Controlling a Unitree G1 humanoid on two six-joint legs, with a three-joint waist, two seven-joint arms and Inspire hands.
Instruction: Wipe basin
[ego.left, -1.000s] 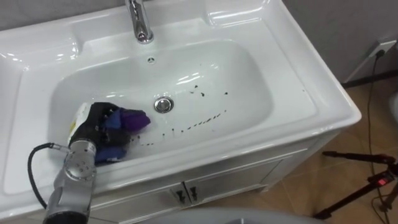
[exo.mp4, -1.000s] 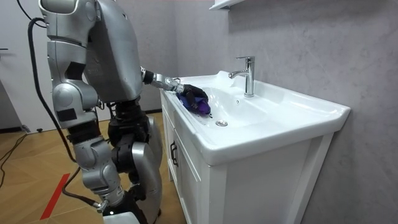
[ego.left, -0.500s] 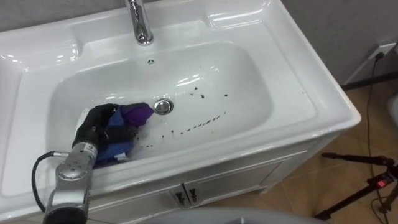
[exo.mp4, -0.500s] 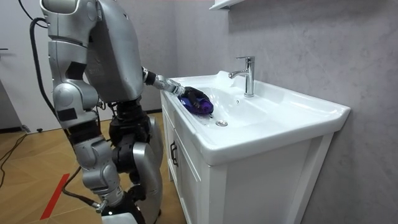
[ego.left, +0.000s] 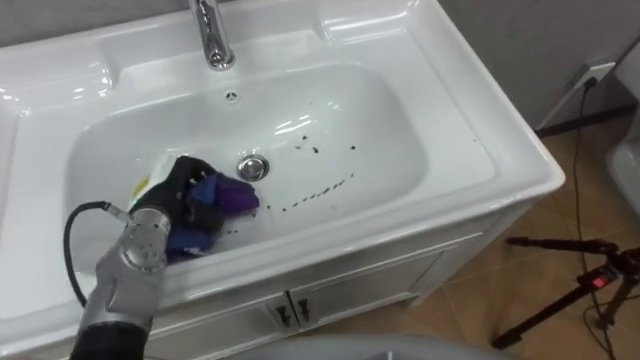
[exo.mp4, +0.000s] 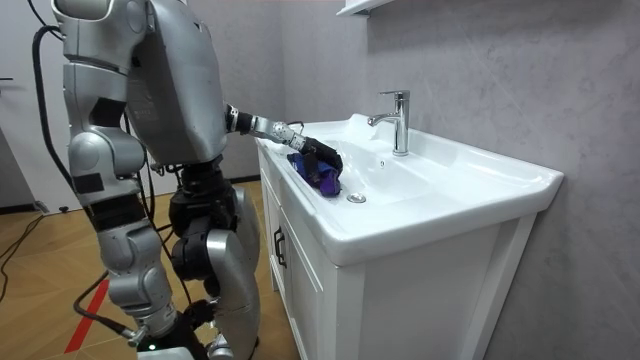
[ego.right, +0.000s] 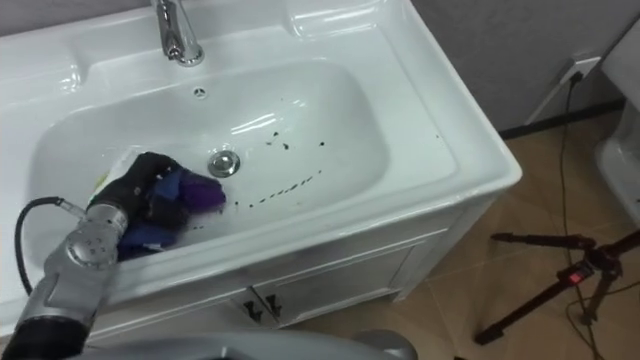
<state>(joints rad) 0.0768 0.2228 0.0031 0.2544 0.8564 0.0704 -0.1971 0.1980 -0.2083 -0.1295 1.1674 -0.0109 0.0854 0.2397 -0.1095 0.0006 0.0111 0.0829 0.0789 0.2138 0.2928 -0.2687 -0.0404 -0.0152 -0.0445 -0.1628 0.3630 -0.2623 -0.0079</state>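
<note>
The white basin (ego.left: 400, 120) (ego.right: 365, 110) (exo.mp4: 420, 185) has dark specks (ego.left: 312, 190) (ego.right: 280, 188) scattered right of its round metal drain (ego.left: 252, 167) (ego.right: 223, 163). My left hand (ego.left: 182, 190) (ego.right: 145, 190) (exo.mp4: 318, 160) reaches into the bowl's left half, its black fingers curled over a purple-blue cloth (ego.left: 228, 199) (ego.right: 197, 194) (exo.mp4: 325, 178) and pressing it on the bottom just left of the drain. A bit of yellow and white shows under the hand at its left edge.
A chrome tap (ego.left: 208, 38) (ego.right: 175, 35) (exo.mp4: 398, 118) stands at the basin's back. White cabinet doors (ego.left: 290, 305) hang below the front rim. A black tripod (ego.left: 570, 285) and a cable lie on the wooden floor at the right. I stand at the basin's front.
My left hand has slid the cloth to the right along the bowl's bottom, up to the drain. The eye view has shifted a little.
</note>
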